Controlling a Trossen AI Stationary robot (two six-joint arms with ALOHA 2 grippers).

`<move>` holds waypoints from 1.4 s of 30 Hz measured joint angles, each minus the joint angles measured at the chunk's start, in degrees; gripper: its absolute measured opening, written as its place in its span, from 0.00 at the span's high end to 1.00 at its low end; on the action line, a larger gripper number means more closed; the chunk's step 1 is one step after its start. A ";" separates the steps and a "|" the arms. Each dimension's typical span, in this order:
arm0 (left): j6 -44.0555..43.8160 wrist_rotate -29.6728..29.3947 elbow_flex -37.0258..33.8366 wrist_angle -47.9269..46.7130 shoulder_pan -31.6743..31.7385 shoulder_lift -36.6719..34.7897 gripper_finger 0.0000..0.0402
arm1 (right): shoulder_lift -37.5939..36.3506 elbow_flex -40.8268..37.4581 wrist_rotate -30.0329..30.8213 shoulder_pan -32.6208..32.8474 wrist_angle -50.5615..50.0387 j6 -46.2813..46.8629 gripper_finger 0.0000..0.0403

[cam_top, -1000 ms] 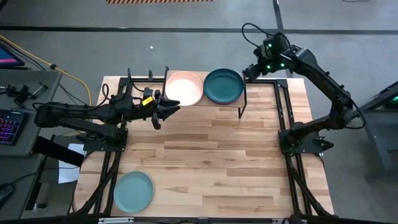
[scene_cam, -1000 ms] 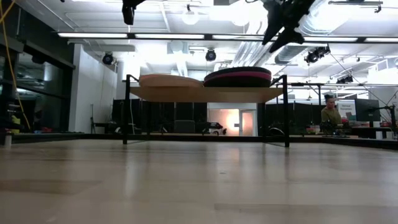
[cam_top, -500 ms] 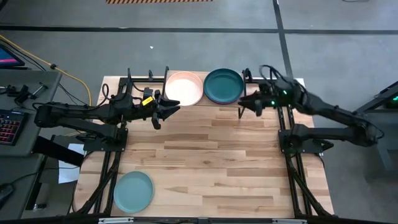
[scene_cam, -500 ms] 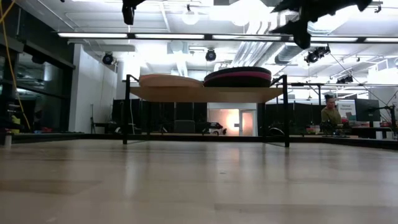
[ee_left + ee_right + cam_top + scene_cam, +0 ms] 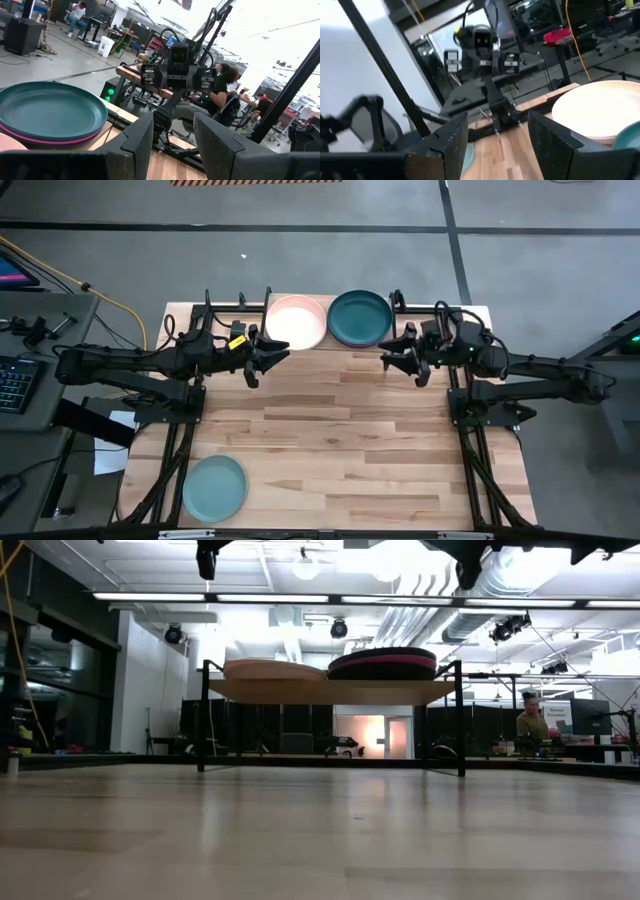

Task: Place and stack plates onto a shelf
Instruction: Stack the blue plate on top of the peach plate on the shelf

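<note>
The shelf stands at the table's far edge on thin black legs. Its left half carries a peach plate and its right half a dark teal plate, which lies on a magenta pink one. A pale blue-green plate lies flat near the table's near left corner. My left gripper is open and hovers just near of the shelf's left end, pointing right. My right gripper is open beside the shelf's right end and points left. Both are empty.
The arm bases and black frame rails run along both sides of the table. The butcher-block top between the shelf and the near edge is bare wood. In the low view, a person sits in the room behind the table.
My right arm has swung from behind the shelf's far right corner toward the near edge. It now stretches high and level, with its gripper beside the shelf's right end facing left. The plates have not moved.
</note>
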 joint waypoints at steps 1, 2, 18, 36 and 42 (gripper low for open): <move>0.00 0.00 0.00 -0.01 0.00 -0.01 0.67 | 0.35 0.00 0.01 0.31 -0.28 -0.99 0.53; 0.00 0.00 0.00 -0.01 0.00 0.00 0.67 | 0.72 0.00 0.01 0.56 -0.33 -1.80 0.53; -0.39 0.00 0.00 -0.01 0.00 0.00 0.67 | 2.28 0.00 0.07 0.96 -0.22 -1.17 0.53; -2.09 2.68 4.06 -14.73 -6.48 0.25 0.67 | 2.28 0.02 0.07 0.96 -0.22 0.35 0.53; -11.13 3.31 11.46 -47.60 -20.04 4.66 0.67 | 2.28 0.04 0.07 0.96 -0.22 0.71 0.53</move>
